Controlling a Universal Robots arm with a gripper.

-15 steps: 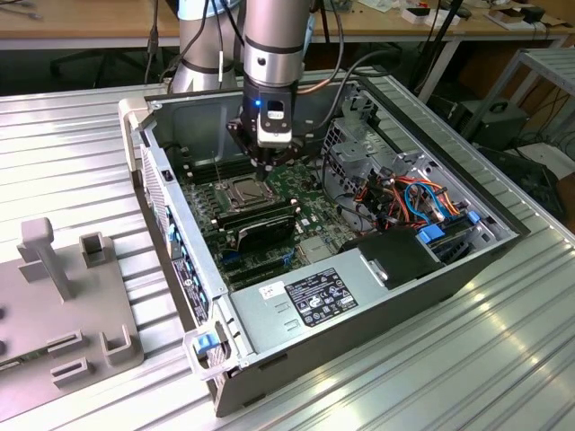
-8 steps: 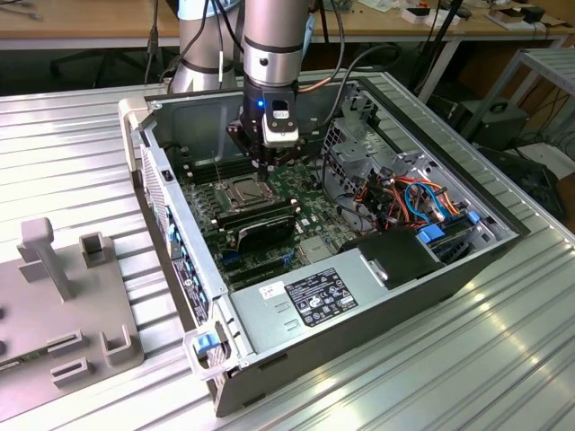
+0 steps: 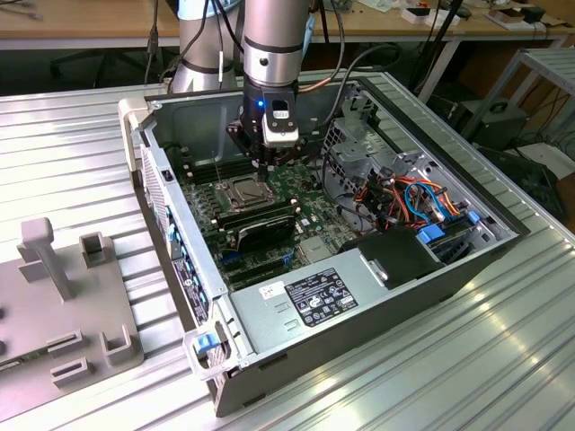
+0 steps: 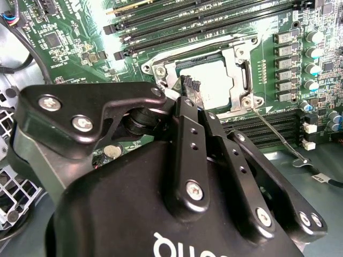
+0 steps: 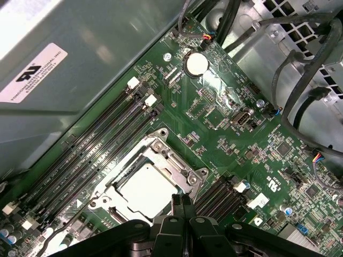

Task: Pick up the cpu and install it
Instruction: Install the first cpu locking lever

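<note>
The cpu (image 4: 214,80) (image 5: 143,191) is a pale grey square lying flat inside the motherboard's metal-framed socket (image 3: 244,190). It shows in both wrist views. My gripper (image 3: 267,166) (image 4: 190,85) (image 5: 182,201) hangs inside the open computer case, just over the socket's edge. Its two black fingertips are pressed together with nothing between them. The fingertips stand beside the cpu, at one side of the socket frame (image 5: 185,174). A thin metal lever (image 4: 273,134) sticks out from the socket's corner.
Empty memory slots (image 5: 102,150) run along one side of the socket; more lie on the other. The power supply (image 3: 323,296), cable bundles (image 3: 404,193) and case walls (image 3: 171,197) hem the board in. A grey fixture (image 3: 63,296) sits at the exterior view's left.
</note>
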